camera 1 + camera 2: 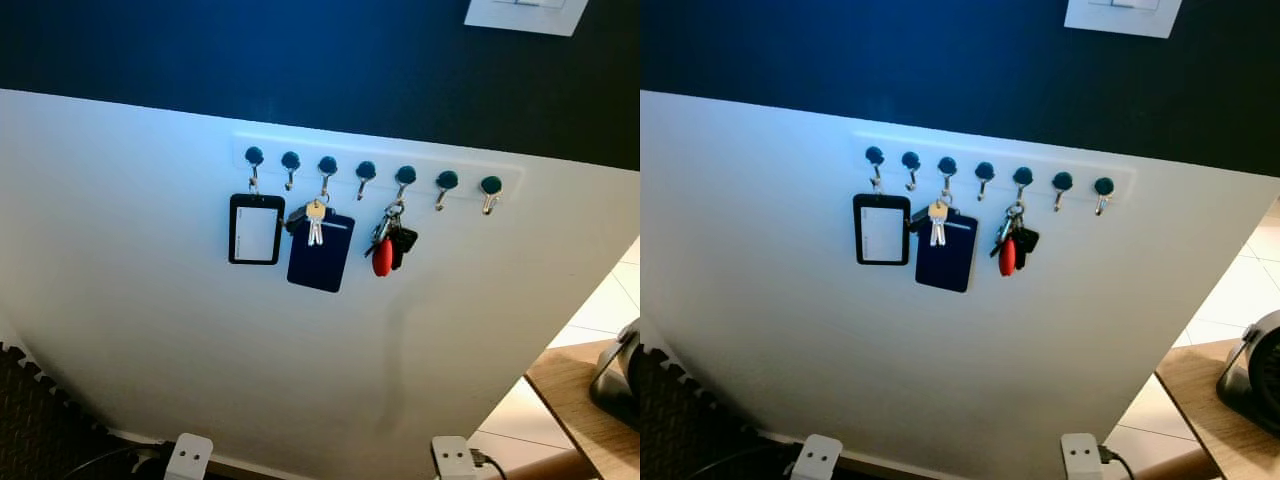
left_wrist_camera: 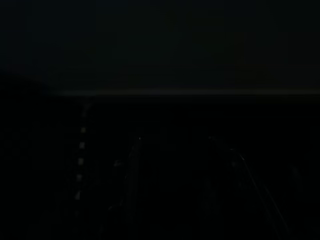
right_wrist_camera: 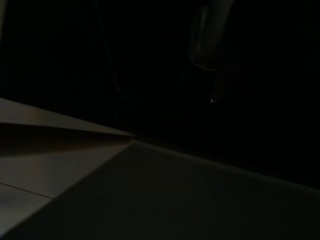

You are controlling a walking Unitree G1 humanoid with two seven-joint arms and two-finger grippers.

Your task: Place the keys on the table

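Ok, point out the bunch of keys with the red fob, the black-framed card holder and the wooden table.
bunch of keys with the red fob (image 1: 383, 257), left eye view, red fob.
black-framed card holder (image 1: 256, 231), left eye view, clear window.
wooden table (image 1: 575, 405), left eye view, bare top.

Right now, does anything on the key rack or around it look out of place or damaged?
Nothing stands out. The key rack sits intact on the white wall, with a black card holder, a navy card holder with keys and the red-fob keys hanging straight from hooks; four hooks are bare.
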